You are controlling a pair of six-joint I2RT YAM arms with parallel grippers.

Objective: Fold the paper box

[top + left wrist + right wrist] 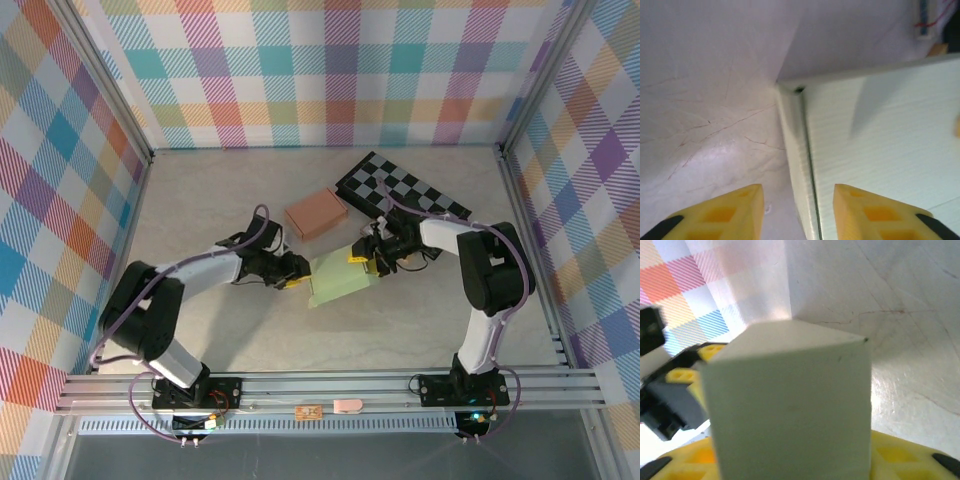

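Left gripper (297, 281) stands open at the left end of the paper box (343, 277). In its wrist view the two yellow fingers (720, 215) are spread, with the box's upright corner edge running between them and bare bench (200, 200) to the left of that edge. Neither finger visibly presses on the card. Right gripper (367, 262) is at the far-right end of the box. In its wrist view the pale green block sits between its yellow fingers, but the contact is hidden behind the card, so I cannot tell whether it is clamped or only bracketing the box. The box lies near the middle of the bench, between the two grippers, near a salmon-coloured box (316, 213) and a black-and-white checkered board (400, 188) that sit farther back. Judging from its shape, the fold looks well advanced. It already reads as a block with a flat top panel, upright walls and crisp corners rather than a flat sheet, but the lid's front flap still slopes out along the near side. Whether the end flaps are tucked home is hidden by the grippers, so what is left is probably closing the front flap, seating or squaring the ends and letting go. The long axis runs from near-left to far-right, slightly skewed to the bench edges, with the broad face up and one short end toward each arm.
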